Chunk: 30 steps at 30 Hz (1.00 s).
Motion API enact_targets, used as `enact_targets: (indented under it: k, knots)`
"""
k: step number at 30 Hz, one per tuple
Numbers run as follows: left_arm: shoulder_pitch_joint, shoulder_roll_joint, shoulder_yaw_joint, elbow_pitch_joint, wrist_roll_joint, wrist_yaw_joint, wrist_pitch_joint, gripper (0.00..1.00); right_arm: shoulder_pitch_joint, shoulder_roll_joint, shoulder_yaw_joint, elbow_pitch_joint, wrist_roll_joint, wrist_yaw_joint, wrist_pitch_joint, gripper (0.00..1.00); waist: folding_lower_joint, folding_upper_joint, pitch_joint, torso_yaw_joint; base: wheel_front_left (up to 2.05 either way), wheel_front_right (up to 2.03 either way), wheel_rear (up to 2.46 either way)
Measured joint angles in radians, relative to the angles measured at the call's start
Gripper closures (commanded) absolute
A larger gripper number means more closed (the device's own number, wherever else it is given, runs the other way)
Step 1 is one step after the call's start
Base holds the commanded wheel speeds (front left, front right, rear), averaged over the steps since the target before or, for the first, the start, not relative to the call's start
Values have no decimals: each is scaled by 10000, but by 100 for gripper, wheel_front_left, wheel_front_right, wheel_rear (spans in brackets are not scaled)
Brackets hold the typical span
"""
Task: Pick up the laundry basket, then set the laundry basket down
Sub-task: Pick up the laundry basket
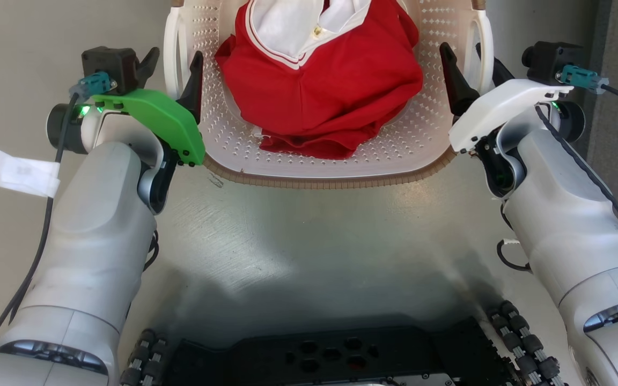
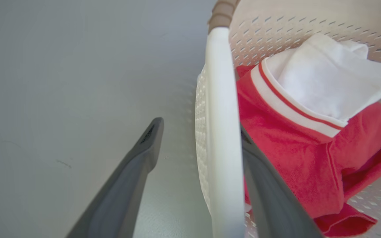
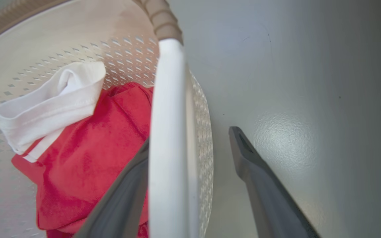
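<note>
1. Head view: the cream perforated plastic laundry basket [image 1: 421, 145] with a brown woven-look rim [image 1: 330, 183] lies between the two hands, just beyond the wrists. Can't tell if it touches the glossy grey floor [image 1: 298, 241].
2. Left hand [image 1: 174, 67] is released. Its dark fingers are spread astride the basket's white left handle [image 1: 171, 43], one outside and one inside the wall.
3. Right hand [image 1: 472, 68] is also released and mirrors the left. It is astride the white right handle [image 1: 485, 43], one finger inside and one outside.
4. A crumpled red garment [image 1: 330, 91] with a white striped collar [image 1: 287, 32] lies inside the basket, between the hands.
5. Left wrist view: the left hand [image 2: 198, 132] is spread, not clamped. The outer finger [image 2: 134, 172] is over the floor [image 2: 61, 82], apart from the left handle [image 2: 222, 115].
6. The inner finger [image 2: 270, 198] is just beside the handle's inner side; contact is unclear. The red garment [image 2: 293, 148] is beside that finger, with the collar [image 2: 316, 86] beyond its tip.
7. Right wrist view: the right hand [image 3: 190, 138] is spread. The right handle [image 3: 167, 132] runs up between the fingers.
8. The outer finger [image 3: 260, 185] is apart from the handle, over the floor [image 3: 309, 82]. The inner finger [image 3: 121, 201] is close against the handle, inside the basket [image 3: 78, 39].
9. The red garment [image 3: 94, 158] lies next to the inner finger, and the white collar [image 3: 51, 99] is farther out.
</note>
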Motion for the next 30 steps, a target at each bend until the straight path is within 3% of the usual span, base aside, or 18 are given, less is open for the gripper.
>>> enact_targets:
  k: [1,2,3,5,6,7,20,30]
  knots:
    - [-41,0,-69,31,-58,0,0,4,-33,0,48,31,52,0,0,9,0,0,10,6,0,0,0]
    - [-79,-8,-117,61,-117,0,2,20,-55,0,94,65,90,0,0,35,0,0,19,12,0,0,0]
    - [-113,-8,-155,96,-190,0,4,43,-71,0,140,105,134,0,0,60,0,0,27,16,0,0,0]
    - [-145,-8,-297,161,-307,-2,15,70,-107,-2,236,167,165,0,0,100,0,1,36,21,0,0,0]
    - [-154,-27,-397,167,-387,-44,15,92,-150,0,311,196,219,0,0,100,0,0,38,22,0,0,0]
    - [-163,-71,-449,167,-489,-73,13,100,-193,17,405,198,249,35,0,100,-1,0,39,23,0,0,0]
    - [-227,-38,-1258,416,-1517,-23,86,100,-276,2,1097,460,890,-15,-2,100,-1,0,-395,-27,0,0,0]
    - [339,-6,-1994,685,-2307,12,104,100,142,-12,1703,821,1478,-17,0,100,-1,0,-1454,-53,0,0,0]
